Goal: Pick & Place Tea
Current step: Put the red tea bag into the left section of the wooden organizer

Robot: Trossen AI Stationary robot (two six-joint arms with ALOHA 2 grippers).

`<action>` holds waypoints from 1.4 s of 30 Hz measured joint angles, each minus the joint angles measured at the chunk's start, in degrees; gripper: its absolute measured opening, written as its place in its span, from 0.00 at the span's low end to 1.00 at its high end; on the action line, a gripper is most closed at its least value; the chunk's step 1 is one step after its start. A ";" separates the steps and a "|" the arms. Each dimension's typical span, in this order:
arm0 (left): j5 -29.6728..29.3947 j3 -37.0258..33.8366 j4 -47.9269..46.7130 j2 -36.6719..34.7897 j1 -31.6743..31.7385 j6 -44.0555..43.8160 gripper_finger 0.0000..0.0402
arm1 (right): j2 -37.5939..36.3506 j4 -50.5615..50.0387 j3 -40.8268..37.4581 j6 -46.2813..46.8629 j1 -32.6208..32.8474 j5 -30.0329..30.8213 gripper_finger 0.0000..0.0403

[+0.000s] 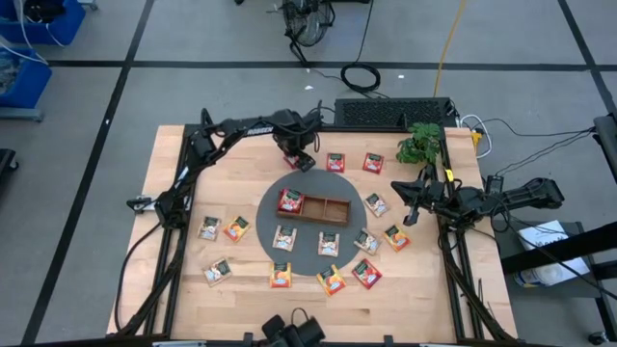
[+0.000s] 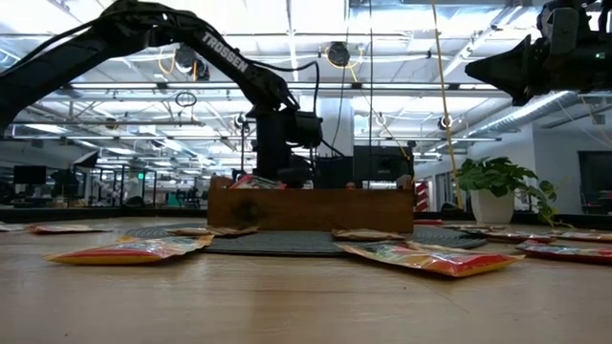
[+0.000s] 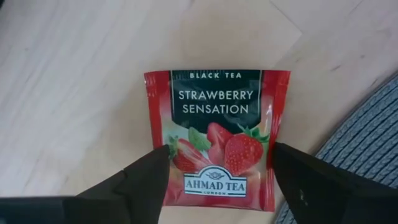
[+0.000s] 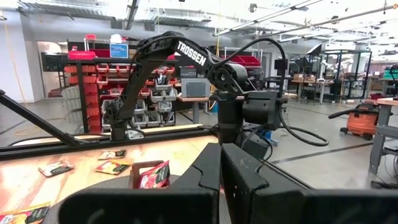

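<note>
— Wooden desk [image 1: 174, 289], round grey mat [image 1: 270, 198] mid-desk, tea packets [image 1: 236, 228] ringed about it. Why's the left gripper [image 3: 214, 163] at the far edge?

— Fingers spread over a strawberry tea packet [image 3: 217, 134] lying flat, ready to pinch it. Right gripper [image 4: 221, 168] waits pressed together at the right edge.

— Tray [image 1: 333, 209]?

— One red packet [image 1: 289, 201] in its left compartment.

The wooden tray [image 1: 326, 208] sits in the middle of the round grey mat [image 1: 273, 229], with walls a hand must go over. Tea packets [image 1: 283, 237] lie in a ring around it, with bare counter [image 1: 174, 289] between them. The left hand [image 1: 301, 159] hangs open over a red packet [image 3: 217, 137] by the mat's far edge. A potted plant [image 1: 420, 143] stands tall in the far right corner. The right hand [image 1: 410, 200] is closed, near the right edge.
</note>
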 joint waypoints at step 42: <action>-40.07 -9.26 -2.56 -24.22 -34.62 -23.06 0.01 | 0.02 -2.06 0.00 1.85 0.04 -2.69 0.01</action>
